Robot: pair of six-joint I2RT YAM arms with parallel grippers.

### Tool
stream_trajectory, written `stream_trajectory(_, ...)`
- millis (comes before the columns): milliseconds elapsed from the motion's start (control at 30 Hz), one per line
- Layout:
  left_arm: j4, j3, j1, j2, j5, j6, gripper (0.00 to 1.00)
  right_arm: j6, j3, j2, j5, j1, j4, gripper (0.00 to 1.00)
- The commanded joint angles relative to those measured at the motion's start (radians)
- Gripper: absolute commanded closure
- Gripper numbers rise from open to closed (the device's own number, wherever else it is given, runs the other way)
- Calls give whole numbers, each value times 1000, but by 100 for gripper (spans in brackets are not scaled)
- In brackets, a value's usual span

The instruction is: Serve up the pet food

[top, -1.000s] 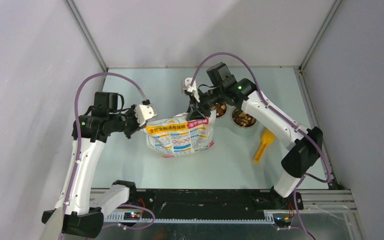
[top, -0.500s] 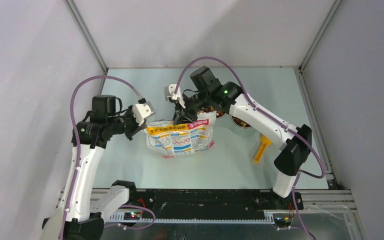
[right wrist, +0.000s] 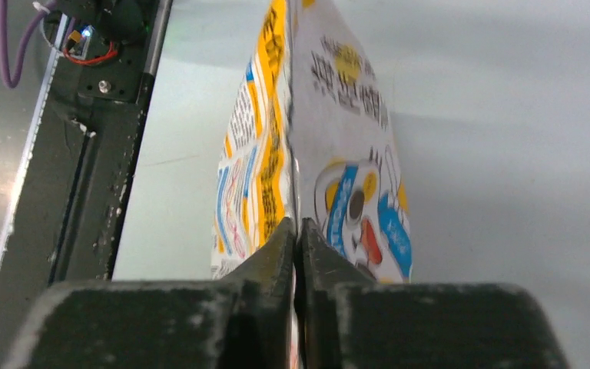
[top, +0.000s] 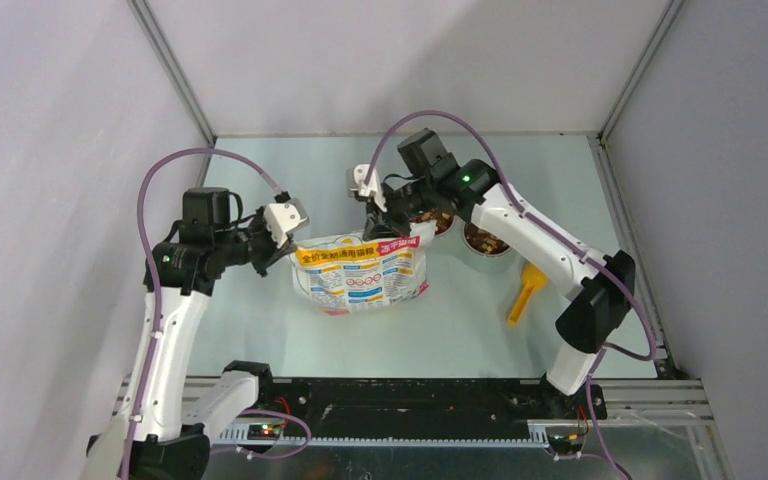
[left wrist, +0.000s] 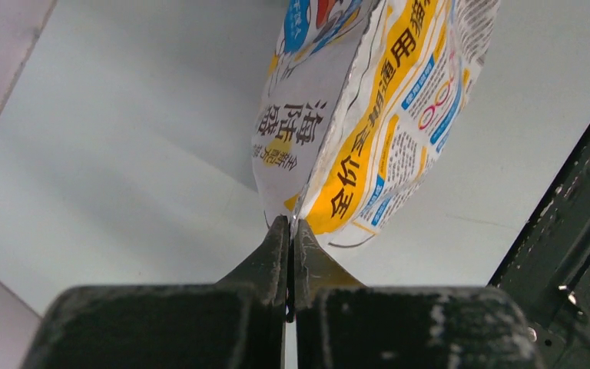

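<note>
A white printed foil bag (top: 360, 275) stands at mid-table. My left gripper (top: 292, 243) is shut on its upper left corner; in the left wrist view the jaws (left wrist: 291, 221) pinch the bag's (left wrist: 376, 115) edge seam. My right gripper (top: 378, 228) is shut on the bag's top edge right of the middle; in the right wrist view its tips (right wrist: 297, 223) clamp the bag's (right wrist: 346, 115) seam. Brown pet food (top: 487, 240) fills a metal bowl at the right. More kibble (top: 440, 218) shows in a second bowl, partly hidden under my right arm.
A yellow scoop (top: 526, 290) lies on the table right of the bag, below the bowls. The black rail (top: 410, 395) with the arm bases runs along the near edge. Grey walls close in the table at the back and sides.
The right gripper slid left along the bag's top edge, then back a little to the right, and now clamps it. The left gripper stayed on its corner, shifting only slightly.
</note>
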Motion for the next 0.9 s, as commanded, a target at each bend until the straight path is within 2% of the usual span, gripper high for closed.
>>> stream_trajectory(0,89,-3,33,-12,3,-37,100,-45,-57,-121,35,-83,-62,80)
stream_trajectory(33,99,-10,34,-12,1,-41,100,-47,-66,-141,44,-94,-66,62)
stream_trajectory(67,103,-14,38,-13,1,-50,100,-64,-77,-151,53,-102,-87,61)
stream_trajectory(133,123,-25,45,-19,-1,-62,100,-101,-77,-171,34,-137,-147,84)
stream_trajectory(167,126,-31,47,-23,0,-66,100,-99,-76,-181,31,-167,-162,89)
stream_trajectory(200,132,-34,52,-25,0,-70,100,-93,-80,-187,26,-181,-184,84)
stream_trajectory(233,137,-41,54,-30,-2,-74,100,-99,-82,-198,20,-214,-199,86)
stream_trajectory(300,146,-53,63,-35,-2,-89,100,-130,-74,-207,-17,-265,-258,100)
stream_trajectory(333,157,-58,68,-38,-2,-99,100,-122,-68,-210,-34,-282,-278,99)
stream_trajectory(400,176,-71,76,-46,0,-131,98,-96,-66,-219,-43,-337,-287,78)
stream_trajectory(433,180,-76,79,-51,8,-140,93,-87,-64,-224,-42,-349,-287,62)
stream_trajectory(467,180,-76,82,-53,10,-157,78,-62,-55,-230,-38,-375,-287,56)
stream_trajectory(500,175,-69,83,-58,13,-170,70,-43,-39,-231,-42,-393,-282,49)
stream_trajectory(533,165,-58,84,-62,10,-177,58,6,-29,-232,-46,-435,-277,48)
stream_trajectory(567,159,-51,85,-72,-11,-201,53,41,-9,-232,-48,-459,-259,42)
stream_trajectory(600,158,-39,87,-85,-47,-217,43,120,-2,-231,-47,-517,-242,36)
stream_trajectory(633,160,-34,88,-93,-68,-254,40,157,2,-233,-45,-547,-209,32)
stream_trajectory(667,170,-24,117,-109,-101,-273,35,219,2,-240,-48,-611,-192,18)
stream_trajectory(733,199,-13,162,-133,-129,-345,27,290,-8,-255,-63,-703,-136,3)
stream_trajectory(800,243,-4,213,-146,-138,-425,23,379,-43,-291,-41,-784,-45,1)
stream_trajectory(867,300,7,263,-149,-139,-518,20,488,-89,-330,82,-831,60,0)
